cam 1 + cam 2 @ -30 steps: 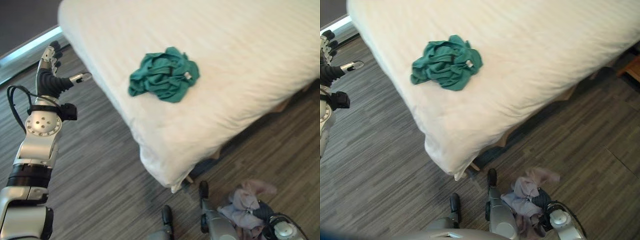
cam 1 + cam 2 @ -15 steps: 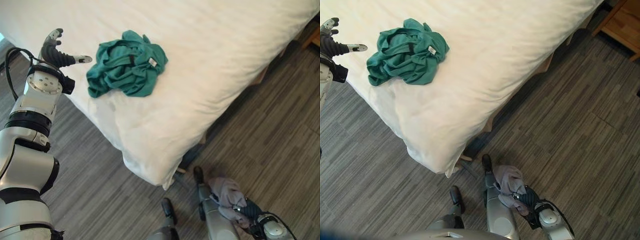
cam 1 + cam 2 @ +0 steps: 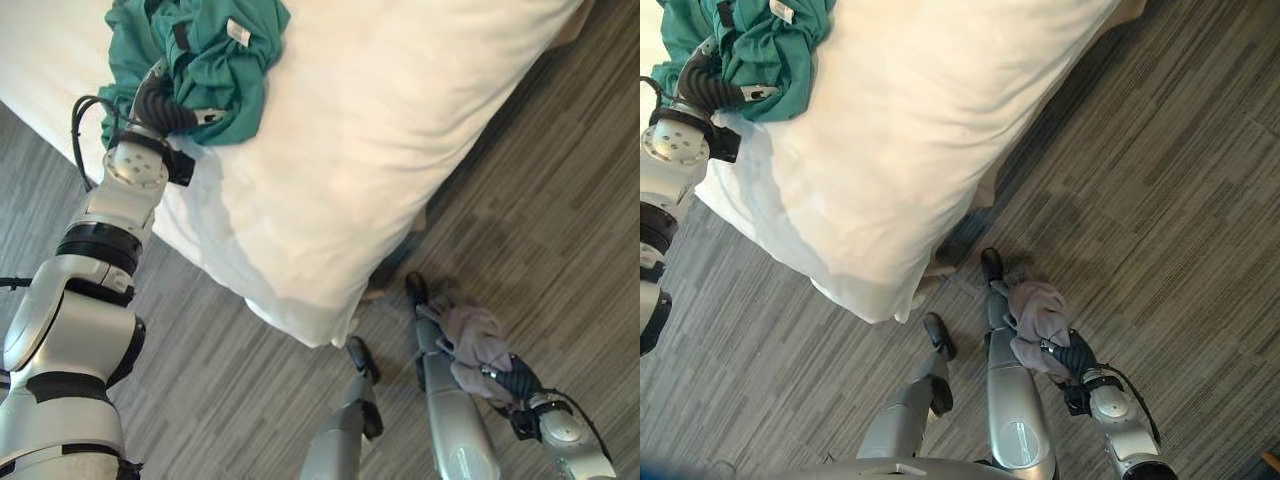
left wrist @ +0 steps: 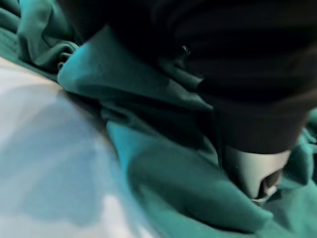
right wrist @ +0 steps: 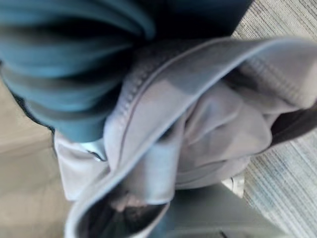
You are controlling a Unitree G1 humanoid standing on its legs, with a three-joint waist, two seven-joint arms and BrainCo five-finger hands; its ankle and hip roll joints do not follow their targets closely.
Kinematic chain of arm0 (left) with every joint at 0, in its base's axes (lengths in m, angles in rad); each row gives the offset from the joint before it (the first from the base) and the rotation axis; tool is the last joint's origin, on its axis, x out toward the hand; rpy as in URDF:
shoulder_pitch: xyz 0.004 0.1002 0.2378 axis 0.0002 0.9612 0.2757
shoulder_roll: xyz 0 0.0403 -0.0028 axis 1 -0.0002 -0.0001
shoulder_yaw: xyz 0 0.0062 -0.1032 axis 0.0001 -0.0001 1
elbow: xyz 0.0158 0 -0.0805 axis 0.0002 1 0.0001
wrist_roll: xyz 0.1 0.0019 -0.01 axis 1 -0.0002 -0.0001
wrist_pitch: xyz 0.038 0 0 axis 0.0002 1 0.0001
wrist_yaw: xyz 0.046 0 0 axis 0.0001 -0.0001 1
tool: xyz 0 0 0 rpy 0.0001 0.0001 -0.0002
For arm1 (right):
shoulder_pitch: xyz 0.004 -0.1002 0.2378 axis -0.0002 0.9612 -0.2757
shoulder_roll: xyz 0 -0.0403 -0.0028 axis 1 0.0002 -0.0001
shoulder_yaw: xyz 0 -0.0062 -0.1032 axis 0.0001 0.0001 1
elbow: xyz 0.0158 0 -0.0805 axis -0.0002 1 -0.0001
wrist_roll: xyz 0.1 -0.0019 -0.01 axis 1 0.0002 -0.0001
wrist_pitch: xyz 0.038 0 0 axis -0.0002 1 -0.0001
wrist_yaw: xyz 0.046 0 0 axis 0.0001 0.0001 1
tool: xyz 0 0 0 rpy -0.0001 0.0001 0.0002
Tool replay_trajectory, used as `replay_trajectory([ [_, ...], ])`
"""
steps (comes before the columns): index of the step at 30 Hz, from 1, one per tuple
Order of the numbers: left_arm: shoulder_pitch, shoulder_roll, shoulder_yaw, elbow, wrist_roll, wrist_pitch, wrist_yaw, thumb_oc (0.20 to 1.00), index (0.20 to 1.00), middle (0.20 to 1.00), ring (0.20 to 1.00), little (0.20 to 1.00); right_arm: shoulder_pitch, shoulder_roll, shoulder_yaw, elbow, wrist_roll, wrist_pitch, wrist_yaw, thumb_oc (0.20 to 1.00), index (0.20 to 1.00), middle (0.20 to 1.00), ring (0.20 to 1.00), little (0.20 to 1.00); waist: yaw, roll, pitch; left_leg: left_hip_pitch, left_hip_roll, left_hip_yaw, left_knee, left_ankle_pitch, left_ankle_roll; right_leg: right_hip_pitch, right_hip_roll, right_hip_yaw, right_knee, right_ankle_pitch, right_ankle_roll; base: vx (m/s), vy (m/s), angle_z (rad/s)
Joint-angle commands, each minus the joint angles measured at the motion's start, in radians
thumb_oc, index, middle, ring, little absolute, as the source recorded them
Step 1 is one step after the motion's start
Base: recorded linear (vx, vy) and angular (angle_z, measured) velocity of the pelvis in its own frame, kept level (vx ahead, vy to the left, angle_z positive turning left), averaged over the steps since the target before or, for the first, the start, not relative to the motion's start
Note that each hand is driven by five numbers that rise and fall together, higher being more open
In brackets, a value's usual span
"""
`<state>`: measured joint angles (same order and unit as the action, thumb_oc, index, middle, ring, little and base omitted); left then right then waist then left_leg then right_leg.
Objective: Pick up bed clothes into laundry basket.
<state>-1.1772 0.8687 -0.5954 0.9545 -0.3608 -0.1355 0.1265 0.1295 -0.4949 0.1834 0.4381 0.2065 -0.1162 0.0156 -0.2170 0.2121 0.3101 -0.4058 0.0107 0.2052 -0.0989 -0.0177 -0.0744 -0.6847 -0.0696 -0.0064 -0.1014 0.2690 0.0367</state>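
1. grey wood-grain floor (image 3: 1200, 180) runs round the corner of the bed on every side that shows.
2. white bed (image 3: 380, 120) takes up the upper left, its sheet smooth, its corner hanging down toward the floor.
3. green clothes (image 3: 215, 60) lie bunched on the bed near its left edge, a small white tag showing on top.
4. pale lilac garment (image 3: 1038, 318) hangs low on the right, well apart from the bed, above the floor.
5. left hand (image 3: 160, 103) rests on the near edge of the green clothes; its thumb lies straight on the cloth, its fingers are buried in the folds, so i cannot tell whether it has hold.
6. right hand (image 3: 1072, 362) is clenched round the lilac garment, which is bunched against its dark cover and drapes from it.
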Motion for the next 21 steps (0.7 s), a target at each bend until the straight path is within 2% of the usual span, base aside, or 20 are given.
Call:
replay_trajectory([
  [1, -0.079, -0.007, -0.053, 0.071, 0.119, -0.002, -0.033, 0.395, 0.395, 0.395, 0.395, 0.395, 0.005, -0.007, 0.002, -0.056, 0.036, -0.054, -0.022, 0.2, 0.2, 0.2, 0.2, 0.2, -0.055, 0.004, 0.024, -0.053, 0.055, -0.093, 0.012, 0.121, -0.057, 0.08, -0.028, 0.088, 0.024, -0.046, 0.12, 0.0, 0.0, 0.0],
  [2, -0.08, -0.008, -0.054, 0.071, 0.119, -0.002, -0.033, 0.395, 0.395, 0.395, 0.395, 0.395, 0.004, -0.007, 0.002, -0.056, 0.036, -0.054, -0.022, 0.2, 0.2, 0.2, 0.2, 0.2, -0.055, 0.004, 0.024, -0.053, 0.055, -0.093, 0.012, 0.121, -0.057, 0.08, -0.028, 0.089, 0.024, -0.046, 0.12, 0.0, 0.0, 0.0],
  [3, -0.08, -0.017, -0.059, 0.073, 0.134, 0.0, -0.035, 0.2, 0.2, 0.2, 0.2, 0.2, -0.002, -0.006, 0.003, -0.045, 0.038, -0.054, -0.028, 0.2, 0.2, 0.2, 0.2, 0.2, -0.055, 0.003, 0.024, -0.051, 0.056, -0.093, 0.012, 0.121, -0.056, 0.08, -0.028, 0.089, 0.024, -0.045, 0.12, 0.0, 0.0, 0.0],
  [8, -0.008, -0.031, -0.039, -0.008, 0.129, -0.013, -0.036, 0.2, 0.2, 0.2, 0.2, 0.2, -0.008, 0.0, 0.01, -0.027, 0.045, -0.052, -0.027, 0.2, 0.2, 0.2, 0.2, 0.2, -0.046, -0.001, 0.02, -0.032, 0.058, -0.102, 0.012, 0.122, -0.052, 0.101, -0.026, 0.09, 0.025, -0.046, 0.118, 0.0, 0.0, 0.0],
  [10, 0.178, -0.062, 0.082, -0.154, 0.001, -0.051, -0.026, 0.2, 0.2, 0.2, 0.2, 0.2, -0.015, 0.007, 0.013, -0.006, 0.034, -0.052, -0.031, 0.2, 0.2, 0.2, 0.2, 0.2, -0.029, -0.004, 0.01, 0.007, 0.055, -0.116, 0.012, 0.121, -0.051, 0.151, -0.031, 0.078, 0.026, -0.055, 0.115, -0.01, -0.015, -0.06],
  [12, 0.302, -0.098, 0.164, -0.218, -0.069, -0.066, -0.025, 0.2, 0.2, 0.2, 0.2, 0.2, -0.013, 0.016, 0.001, 0.01, 0.028, -0.05, -0.035, 0.2, 0.2, 0.2, 0.2, 0.2, -0.015, -0.009, -0.001, 0.037, 0.053, -0.123, 0.012, 0.118, -0.05, 0.187, -0.035, 0.069, 0.028, -0.063, 0.114, 0.0, -0.002, 0.02],
  [13, 0.305, -0.098, 0.166, -0.22, -0.068, -0.066, -0.025, 0.2, 0.2, 0.2, 0.2, 0.2, -0.013, 0.015, 0.002, 0.01, 0.028, -0.05, -0.035, 0.2, 0.2, 0.2, 0.2, 0.2, -0.017, -0.008, -0.001, 0.038, 0.053, -0.124, 0.012, 0.118, -0.05, 0.188, -0.035, 0.069, 0.027, -0.063, 0.114, 0.03, -0.003, 0.09],
  [14, 0.43, -0.126, 0.247, -0.289, -0.123, -0.079, -0.022, 0.2, 0.2, 0.2, 0.2, 0.2, -0.009, 0.026, -0.021, 0.023, 0.033, -0.051, -0.039, 0.2, 0.2, 0.2, 0.2, 0.2, -0.002, -0.014, -0.01, 0.067, 0.05, -0.134, 0.012, 0.115, -0.049, 0.224, -0.04, 0.062, 0.028, -0.071, 0.111, 0.05, 0.002, 0.14],
  [17, 0.706, -0.178, 0.406, -0.444, -0.193, -0.095, -0.028, 0.2, 0.2, 0.2, 0.2, 0.2, 0.002, 0.045, -0.085, 0.038, 0.049, -0.052, -0.04, 0.2, 0.2, 0.2, 0.2, 0.2, 0.029, -0.029, -0.052, 0.135, 0.048, -0.148, 0.012, 0.106, -0.043, 0.3, -0.046, 0.044, 0.027, -0.089, 0.106, 0.1, 0.024, 0.16],
  [18, 0.707, -0.178, 0.406, -0.444, -0.193, -0.095, -0.028, 0.2, 0.2, 0.2, 0.2, 0.2, 0.002, 0.045, -0.085, 0.038, 0.049, -0.052, -0.04, 0.2, 0.2, 0.2, 0.2, 0.2, 0.029, -0.029, -0.052, 0.135, 0.048, -0.148, 0.012, 0.106, -0.043, 0.3, -0.046, 0.044, 0.027, -0.089, 0.106, 0.13, 0.05, 0.16],
  [19, 0.852, -0.228, 0.493, -0.516, -0.238, -0.101, -0.039, 0.2, 0.2, 0.2, 0.2, 0.2, 0.014, 0.054, -0.136, 0.02, 0.067, -0.055, -0.039, 0.2, 0.2, 0.2, 0.2, 0.2, 0.052, -0.038, -0.08, 0.185, 0.055, -0.152, 0.012, 0.096, -0.04, 0.348, -0.045, 0.037, 0.029, -0.107, 0.103, 0.15, 0.054, 0.11],
  [21, 0.999, -0.289, 0.576, -0.6, -0.27, -0.105, -0.045, 0.2, 0.2, 0.2, 0.2, 0.2, 0.023, 0.056, -0.193, -0.01, 0.103, -0.059, -0.032, 0.2, 0.2, 0.2, 0.2, 0.2, 0.07, -0.057, -0.121, 0.226, 0.057, -0.161, 0.012, 0.091, -0.036, 0.391, -0.045, 0.03, 0.03, -0.118, 0.101, 0.16, 0.047, 0.07],
])
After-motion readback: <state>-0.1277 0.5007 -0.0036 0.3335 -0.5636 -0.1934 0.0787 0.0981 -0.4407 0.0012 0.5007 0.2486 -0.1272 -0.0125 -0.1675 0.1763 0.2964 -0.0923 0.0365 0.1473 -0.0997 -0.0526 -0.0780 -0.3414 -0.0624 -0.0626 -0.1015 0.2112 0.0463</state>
